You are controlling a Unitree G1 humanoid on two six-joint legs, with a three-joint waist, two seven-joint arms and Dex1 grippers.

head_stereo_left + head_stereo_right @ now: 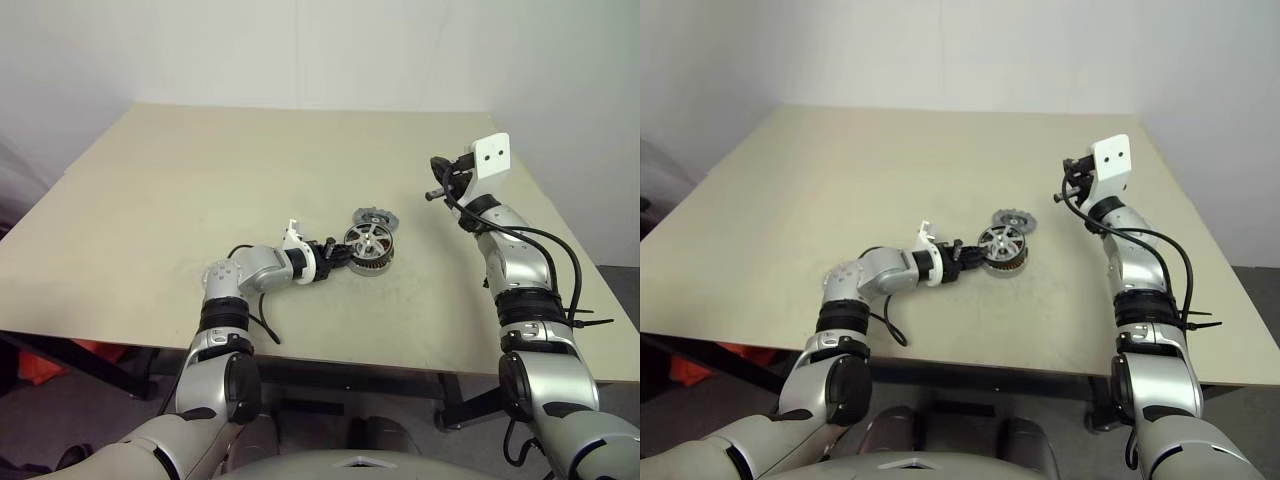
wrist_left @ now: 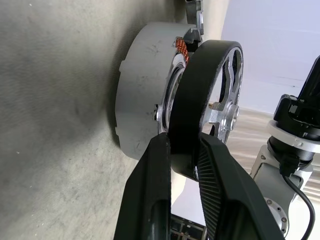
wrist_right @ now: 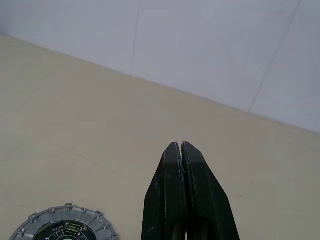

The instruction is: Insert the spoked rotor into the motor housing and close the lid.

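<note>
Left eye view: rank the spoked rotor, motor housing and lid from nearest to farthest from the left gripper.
1. spoked rotor: pinched in the left gripper.
2. motor housing: directly under the rotor.
3. lid: on the table just behind the housing.

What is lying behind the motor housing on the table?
The lid lies flat just behind the motor housing. The spoked rotor, held tilted over the housing, covers its near edge.

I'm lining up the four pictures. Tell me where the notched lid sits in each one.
Left eye: lid on the table, just behind the motor housing.
Right eye: same spot.
Left wrist: a sliver past the housing.
Right wrist: near the lower edge, beside the right gripper.
Shared landmark in the first three: the housing.
</note>
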